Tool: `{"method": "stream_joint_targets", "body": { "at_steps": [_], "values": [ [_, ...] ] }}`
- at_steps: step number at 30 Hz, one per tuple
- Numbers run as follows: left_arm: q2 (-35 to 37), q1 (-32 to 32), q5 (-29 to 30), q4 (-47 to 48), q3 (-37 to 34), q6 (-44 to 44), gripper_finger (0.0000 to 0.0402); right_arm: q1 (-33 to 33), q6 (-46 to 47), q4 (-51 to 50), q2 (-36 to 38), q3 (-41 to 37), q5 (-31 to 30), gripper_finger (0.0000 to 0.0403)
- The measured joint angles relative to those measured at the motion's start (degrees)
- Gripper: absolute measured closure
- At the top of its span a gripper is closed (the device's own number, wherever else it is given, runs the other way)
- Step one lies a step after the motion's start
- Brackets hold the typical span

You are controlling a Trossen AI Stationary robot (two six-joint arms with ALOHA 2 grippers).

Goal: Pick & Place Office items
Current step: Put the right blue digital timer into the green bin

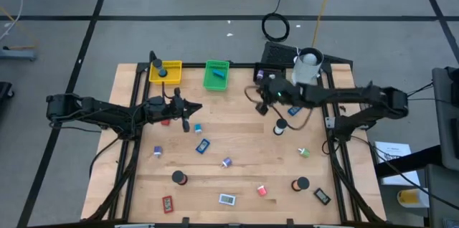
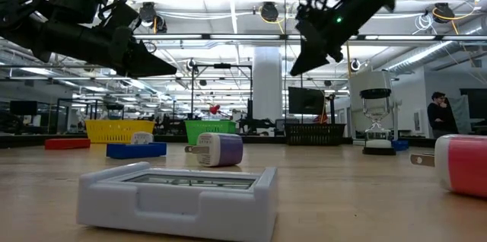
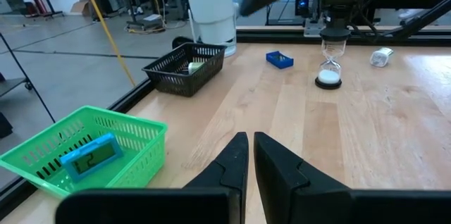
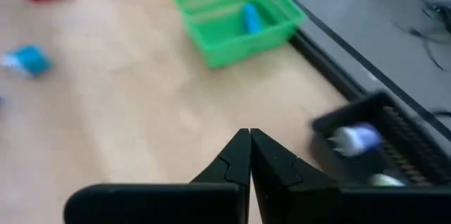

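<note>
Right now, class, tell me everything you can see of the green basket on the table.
The green basket is a small rectangular tray of bright plastic mesh with slatted walls and an open top. It sits upright at the table's far edge, between the yellow basket and the black basket, touching neither. Inside it lies a blue digital clock, leaning against a wall. No tool touches it.

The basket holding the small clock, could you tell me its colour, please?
Green basket, clearest in the left wrist view.
</note>
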State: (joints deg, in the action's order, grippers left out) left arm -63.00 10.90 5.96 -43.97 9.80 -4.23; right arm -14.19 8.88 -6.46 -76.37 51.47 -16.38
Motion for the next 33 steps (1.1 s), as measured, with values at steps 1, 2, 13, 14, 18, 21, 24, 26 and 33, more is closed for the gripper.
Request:
{"method": "stream_joint_targets", "body": {
  "at_steps": [1,2,13,14,18,21,24,26,33],
  "values": [
    [0.0,0.0,0.0,0.0,0.0,0.0,0.0369,1.2,0.4,1.9,0.9,-1.3,-0.1,0.0402],
    [0.0,0.0,0.0,0.0,0.0,0.0,0.0369,2.4,0.7,3.2,1.6,-2.4,-0.2,0.0402],
    [0.0,0.0,0.2,-3.3,0.0,-1.8,0.0369,6.4,0.0,0.4,1.3,-3.0,-4.8,0.0402],
    [0.0,-0.1,-0.1,-3.1,0.0,-1.8,0.0369,5.9,0.1,-3.5,2.3,-2.8,-4.8,0.0402],
    [0.0,-0.2,-1.6,-2.8,0.0,2.7,0.0369,3.0,3.8,-19.2,6.1,-0.5,-7.7,0.0396],
    [0.0,-0.1,-1.4,-2.8,0.0,4.8,0.0369,0.5,6.2,-29.3,8.9,-0.3,-7.6,0.0376],
    [0.0,0.0,-1.4,-2.6,0.0,5.3,0.0369,-1.0,8.3,-37.2,11.0,-0.2,-7.6,0.0345],
    [0.0,0.0,-1.4,-2.4,0.0,6.1,0.0369,-1.9,11.7,-40.5,12.3,-0.6,-7.8,0.0319],
    [0.0,-0.1,-1.5,-2.0,0.0,6.4,0.0369,-2.6,27.5,-41.2,14.6,-7.6,-7.7,0.0211]
  ]
}}
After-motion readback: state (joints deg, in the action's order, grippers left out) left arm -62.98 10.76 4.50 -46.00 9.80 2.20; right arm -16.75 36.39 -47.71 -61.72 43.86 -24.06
